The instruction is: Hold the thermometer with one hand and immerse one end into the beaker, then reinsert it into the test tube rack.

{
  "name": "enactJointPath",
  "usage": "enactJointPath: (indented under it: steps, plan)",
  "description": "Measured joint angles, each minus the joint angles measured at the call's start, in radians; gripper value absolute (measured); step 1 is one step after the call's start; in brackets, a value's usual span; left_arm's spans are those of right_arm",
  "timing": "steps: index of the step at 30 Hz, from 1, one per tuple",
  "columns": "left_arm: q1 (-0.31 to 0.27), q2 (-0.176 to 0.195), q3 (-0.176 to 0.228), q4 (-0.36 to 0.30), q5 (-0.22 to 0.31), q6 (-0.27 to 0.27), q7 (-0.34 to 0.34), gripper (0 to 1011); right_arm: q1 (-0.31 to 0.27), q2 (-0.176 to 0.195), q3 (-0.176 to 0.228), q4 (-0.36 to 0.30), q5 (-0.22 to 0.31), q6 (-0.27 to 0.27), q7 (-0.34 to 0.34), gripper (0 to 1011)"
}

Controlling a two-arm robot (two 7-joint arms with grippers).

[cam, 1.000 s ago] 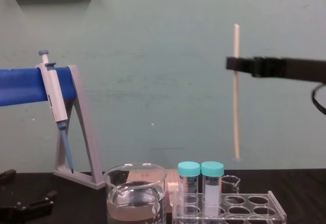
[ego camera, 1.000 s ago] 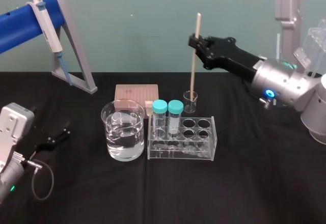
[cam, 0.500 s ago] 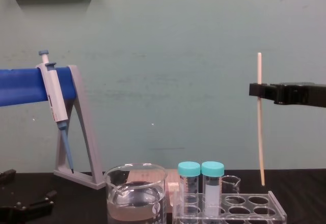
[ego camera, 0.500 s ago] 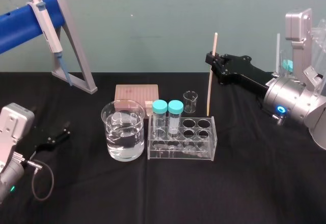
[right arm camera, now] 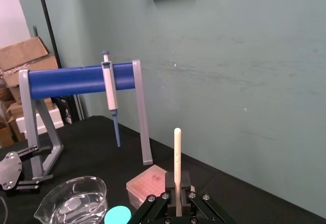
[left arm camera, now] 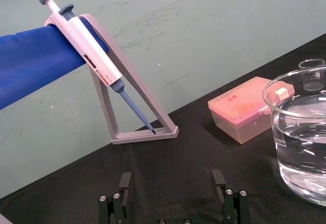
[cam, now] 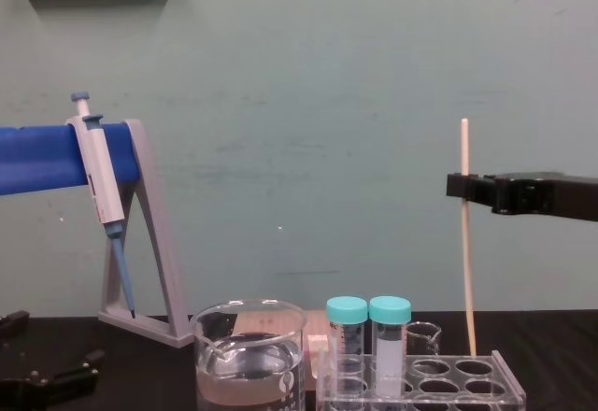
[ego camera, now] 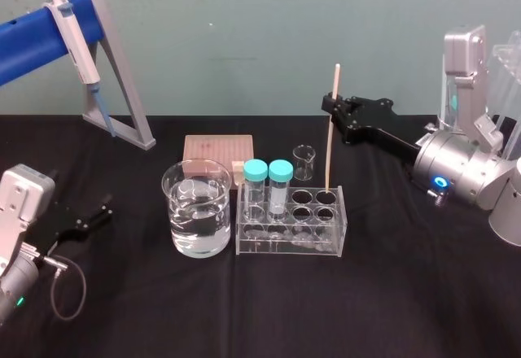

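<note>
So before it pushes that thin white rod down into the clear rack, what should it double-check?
1. Grip: right claw shut on the thermometer below its top end: ok.
2. Thermometer upright: ok, near vertical in the chest view.
3. Tip over a free hole at the back right corner of the test tube rack: ok. Whether it is already inside: cannot tell.
4. Teal-capped tubes apart from the tip: ok.
5. Left claw open, parked low at the left, away from the rack: ok.
</note>
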Motion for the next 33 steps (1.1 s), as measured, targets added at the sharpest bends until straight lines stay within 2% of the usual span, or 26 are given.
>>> enactJointPath:
  steps: [11, 24, 33]
  plan:
    - [0.000, 0.000, 0.000, 0.000, 0.000, 0.000, 0.000, 1004, 0.025, -0.019, -0.022, 0.067, -0.030, -0.021, 0.035, 53]
    - [0.000, 0.000, 0.000, 0.000, 0.000, 0.000, 0.000, 1004, 0.037, -0.048, -0.032, 0.143, -0.048, -0.047, 0.066, 53]
    - [0.000, 0.000, 0.000, 0.000, 0.000, 0.000, 0.000, 1004, 0.041, -0.058, -0.032, 0.172, -0.057, -0.054, 0.076, 53]
